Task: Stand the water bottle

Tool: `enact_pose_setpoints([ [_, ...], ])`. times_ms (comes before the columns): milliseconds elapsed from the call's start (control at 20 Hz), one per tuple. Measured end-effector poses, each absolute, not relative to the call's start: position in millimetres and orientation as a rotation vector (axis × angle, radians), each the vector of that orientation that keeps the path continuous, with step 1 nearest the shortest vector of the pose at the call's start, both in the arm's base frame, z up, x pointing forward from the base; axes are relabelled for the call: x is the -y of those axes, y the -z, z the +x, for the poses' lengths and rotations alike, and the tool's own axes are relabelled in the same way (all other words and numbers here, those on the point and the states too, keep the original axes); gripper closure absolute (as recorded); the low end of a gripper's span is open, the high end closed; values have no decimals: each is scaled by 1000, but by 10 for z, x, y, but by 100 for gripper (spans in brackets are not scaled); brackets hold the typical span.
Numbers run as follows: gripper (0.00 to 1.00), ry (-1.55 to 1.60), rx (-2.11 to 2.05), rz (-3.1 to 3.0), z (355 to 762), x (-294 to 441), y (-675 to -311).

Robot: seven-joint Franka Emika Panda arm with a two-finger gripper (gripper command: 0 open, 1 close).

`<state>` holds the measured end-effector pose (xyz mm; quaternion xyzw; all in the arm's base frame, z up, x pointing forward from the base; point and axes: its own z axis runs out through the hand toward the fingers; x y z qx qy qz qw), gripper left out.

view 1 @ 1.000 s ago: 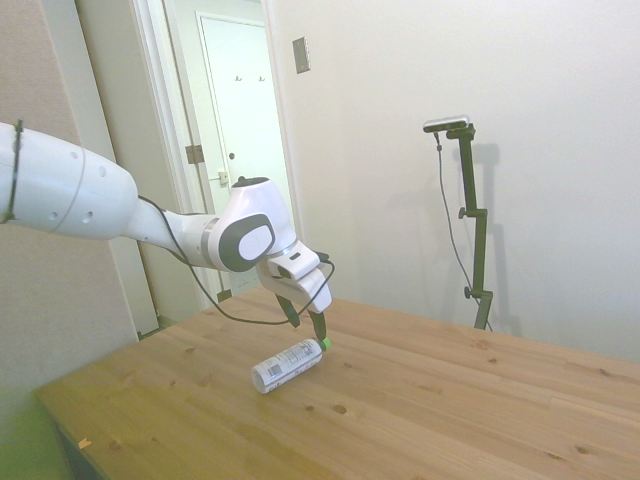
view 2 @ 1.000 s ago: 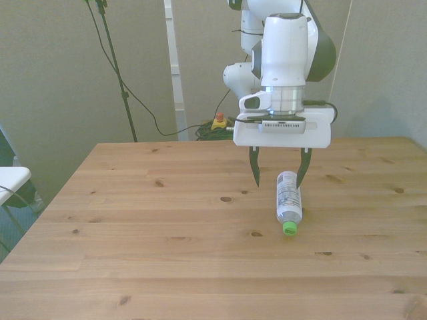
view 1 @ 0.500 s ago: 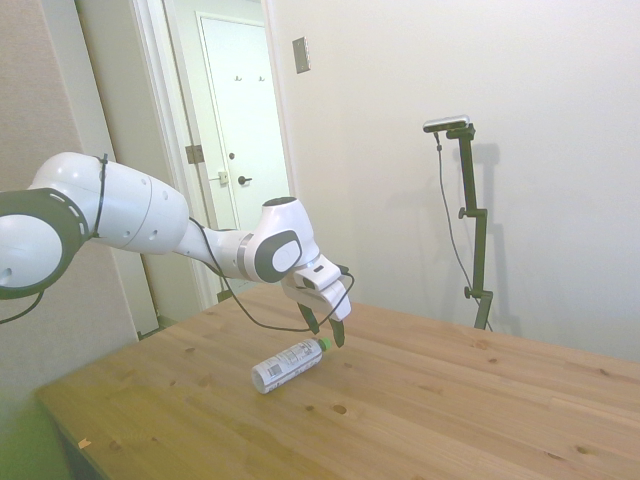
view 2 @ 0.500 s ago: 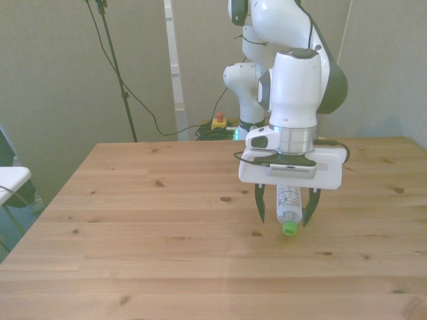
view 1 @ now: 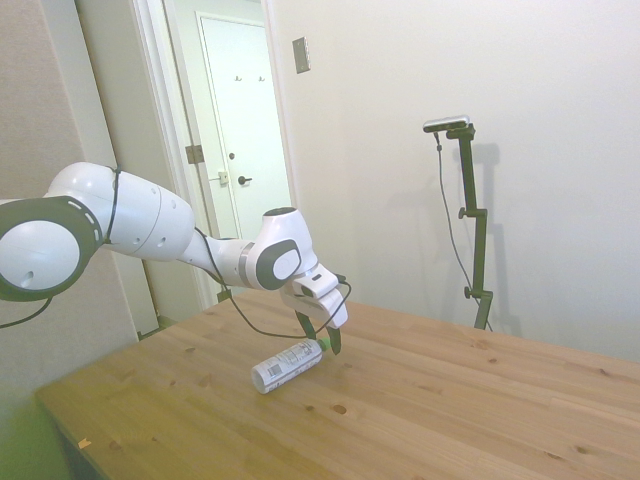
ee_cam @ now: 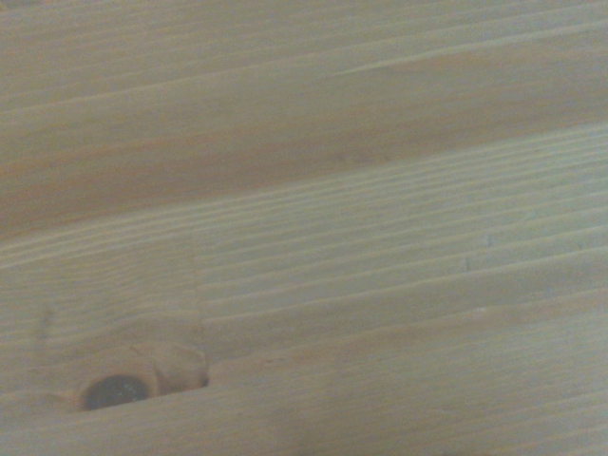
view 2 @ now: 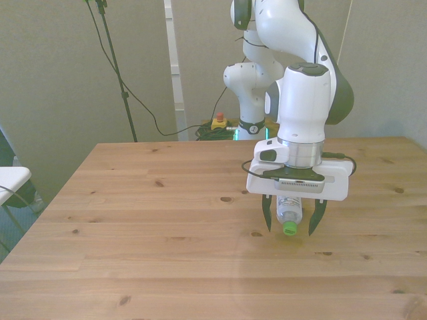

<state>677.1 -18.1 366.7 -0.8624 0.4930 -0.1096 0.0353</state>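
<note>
Bottle (view 2: 289, 209): lying on the table (view 2: 133, 220), right of centre in the front view.
Gripper (view 2: 291, 225): spread wide, straddling its capped end.

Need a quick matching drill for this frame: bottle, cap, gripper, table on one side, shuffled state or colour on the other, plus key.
Things:
1. bottle
2. cap
3. gripper
4. table

States or colours:
A. green
B. open, one finger on each side of the bottle's cap end
C. lying on its side
D. bare wood with dark knots

Pairs: 1-C, 2-A, 3-B, 4-D
</note>
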Motion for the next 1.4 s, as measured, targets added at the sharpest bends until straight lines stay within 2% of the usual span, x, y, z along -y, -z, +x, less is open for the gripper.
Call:
enact_pose_setpoints([
  [400,100,313,-1521,-2659,6773,174,-3546],
  [1400,100,326,-1518,-2651,6765,229,-3624],
])
